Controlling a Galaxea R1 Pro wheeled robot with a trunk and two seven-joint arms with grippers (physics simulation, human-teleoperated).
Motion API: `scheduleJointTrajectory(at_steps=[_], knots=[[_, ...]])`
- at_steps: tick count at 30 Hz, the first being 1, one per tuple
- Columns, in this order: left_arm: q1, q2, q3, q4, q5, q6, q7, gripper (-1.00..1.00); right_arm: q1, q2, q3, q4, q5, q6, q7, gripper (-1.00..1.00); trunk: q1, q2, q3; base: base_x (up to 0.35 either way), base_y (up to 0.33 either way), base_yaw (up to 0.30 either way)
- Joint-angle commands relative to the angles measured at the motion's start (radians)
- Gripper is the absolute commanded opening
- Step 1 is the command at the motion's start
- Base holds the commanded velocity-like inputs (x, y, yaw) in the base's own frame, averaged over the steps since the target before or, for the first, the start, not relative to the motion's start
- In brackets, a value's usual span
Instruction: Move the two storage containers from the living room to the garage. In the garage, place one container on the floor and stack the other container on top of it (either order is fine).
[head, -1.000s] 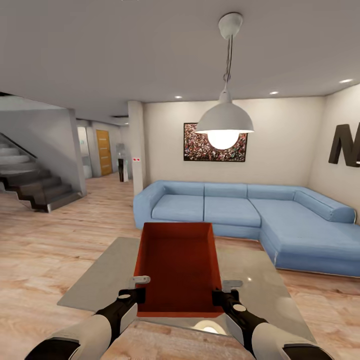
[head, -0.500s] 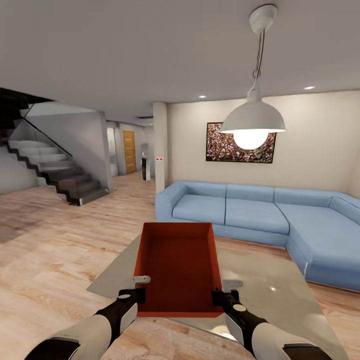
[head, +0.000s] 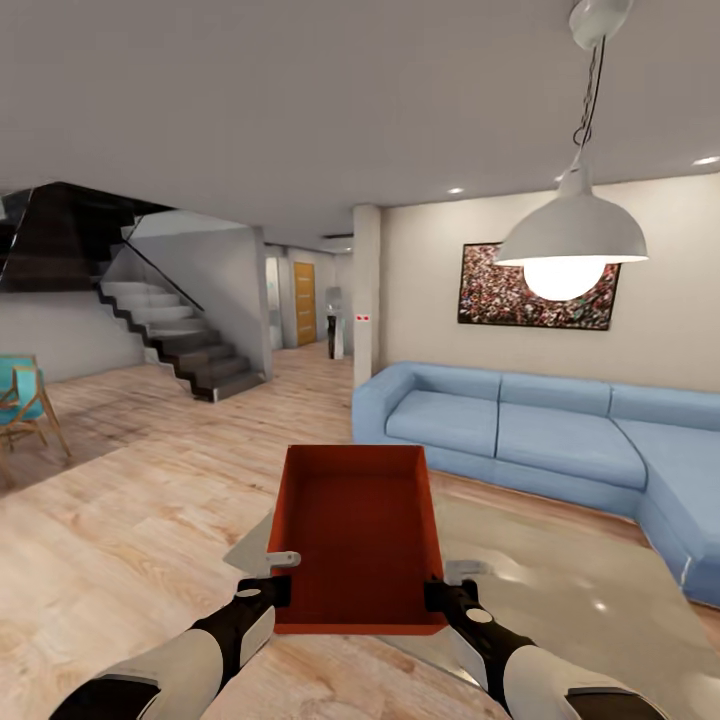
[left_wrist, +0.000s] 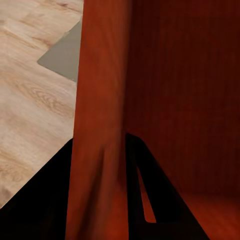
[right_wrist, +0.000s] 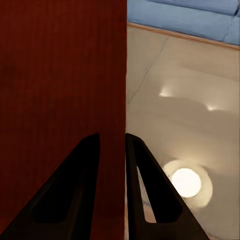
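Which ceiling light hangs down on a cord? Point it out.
The white dome pendant lamp, lit, hangs on a cord from a ceiling mount. The small recessed spotlights sit flush in the ceiling.

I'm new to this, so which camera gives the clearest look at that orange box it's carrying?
The head view: the whole storage container shows, open-topped, held between the left gripper and right gripper. Each wrist view shows just one close-up wall pinched between fingers.

Both forearms are glossy white shells with black joint bands — the left gripper (head: 283, 575) and right gripper (head: 450, 582) black at the wrist, with pale grey fingers (head: 283, 559) above and dark tapered ones up close.
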Motion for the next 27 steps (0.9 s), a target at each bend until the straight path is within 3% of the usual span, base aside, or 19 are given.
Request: scheduleJointTrajectory(at_steps=[1, 27], knots=[[-0.001, 0.011, 0.002, 0.003, 0.023, 0.001, 0.006, -1.00, -0.001, -0.002, -0.004, -0.002, 0.017, -0.048, -0.003, -1.00, 0.000, -0.001, -0.002, 0.000, 0.000, 0.300], [-0.001, 0.011, 0.002, 0.003, 0.023, 0.001, 0.006, -1.00, -0.001, -0.002, -0.004, -0.002, 0.017, -0.048, -0.003, -1.00, 0.000, -0.001, -0.002, 0.000, 0.000, 0.300]])
